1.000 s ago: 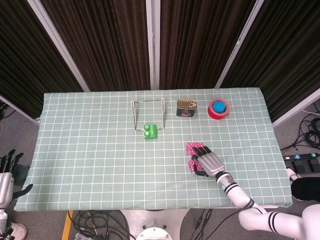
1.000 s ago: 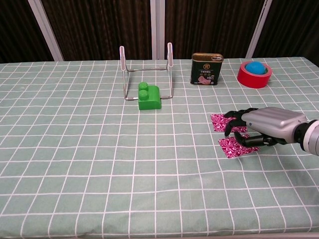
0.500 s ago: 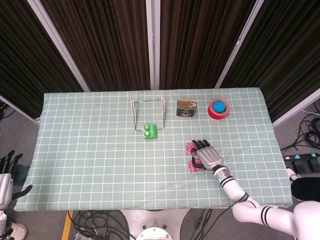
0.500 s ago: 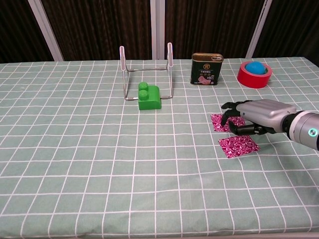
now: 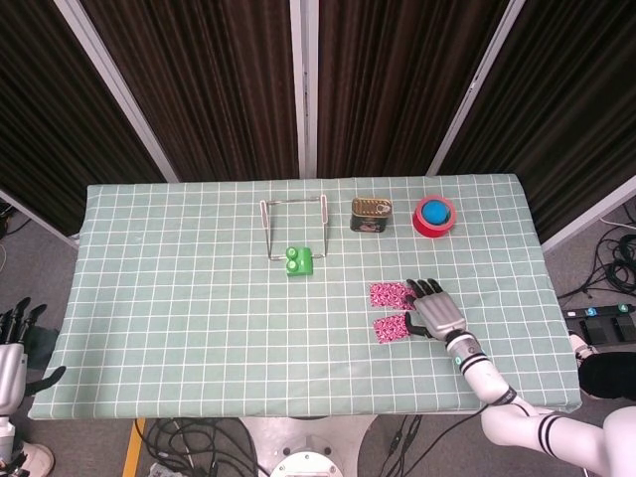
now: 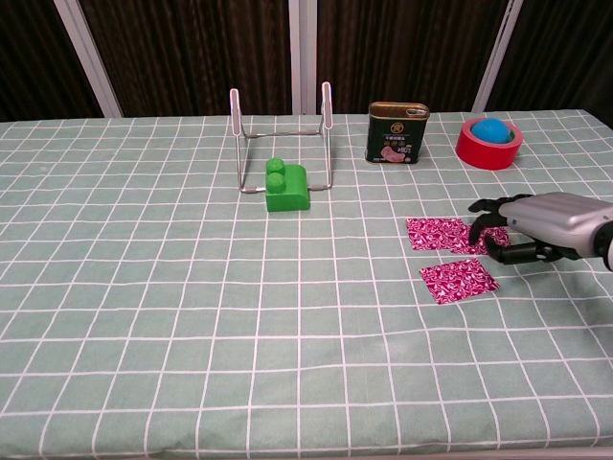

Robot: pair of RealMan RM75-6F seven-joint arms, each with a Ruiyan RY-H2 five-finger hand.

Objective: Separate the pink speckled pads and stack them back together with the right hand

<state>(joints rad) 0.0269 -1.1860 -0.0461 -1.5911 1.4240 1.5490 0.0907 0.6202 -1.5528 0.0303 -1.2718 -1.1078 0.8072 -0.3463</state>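
Three pink speckled pads lie flat on the green checked cloth, the two far ones touching. The far pads sit just behind the near pad (image 5: 394, 327) (image 6: 459, 279). My right hand (image 5: 433, 308) (image 6: 533, 224) is palm down on the table at their right, its fingers spread and slightly curled, holding nothing. Its fingertips reach the right far pad. My left hand (image 5: 14, 343) hangs beyond the table's left edge, fingers apart and empty; the chest view does not show it.
A green block (image 5: 299, 260) (image 6: 285, 187) stands in front of a wire rack (image 5: 294, 225) (image 6: 281, 139). A dark tin (image 5: 371, 214) (image 6: 397, 132) and a red tape roll with a blue ball (image 5: 434, 216) (image 6: 488, 141) sit at the back right.
My right hand has slid right. The pads now lie less covered.
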